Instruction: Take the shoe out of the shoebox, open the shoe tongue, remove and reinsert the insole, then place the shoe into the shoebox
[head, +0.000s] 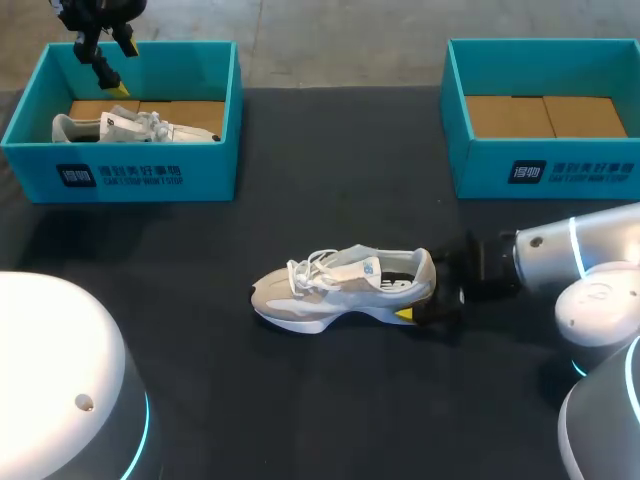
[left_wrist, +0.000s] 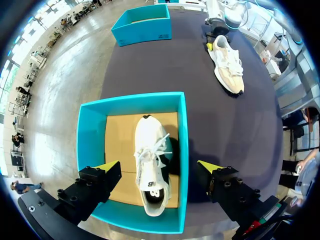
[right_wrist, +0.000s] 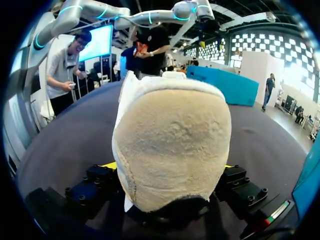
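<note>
On the table, shoe (head: 335, 290) (left_wrist: 227, 62): set on its sole on the dark table (head: 330, 400), laces on top, toe pointed toward the left arm's side and heel toward the right arm.
Right gripper (head: 420, 298) (right_wrist: 167, 167): clamped on the shoe's heel, with one yellow-tipped finger seen at each side of it; in the right wrist view the beige heel is seen filling the space between the fingers.
Left gripper (head: 108, 62) (left_wrist: 157, 165): held well apart from the shoe, above the left box, with its fingers spread wide.
Left box (head: 120, 175) (left_wrist: 182, 150): teal, placed well apart from the shoe, past its toe end and toward the far edge.
White shoe (head: 130, 127) (left_wrist: 150, 165): laid on the left box's brown cardboard floor, well apart from the shoe, under the left gripper.
Right box (head: 545, 165) (left_wrist: 142, 27): teal, placed well apart from the shoe, past its heel end and toward the far edge; only its brown cardboard floor is shown inside.
</note>
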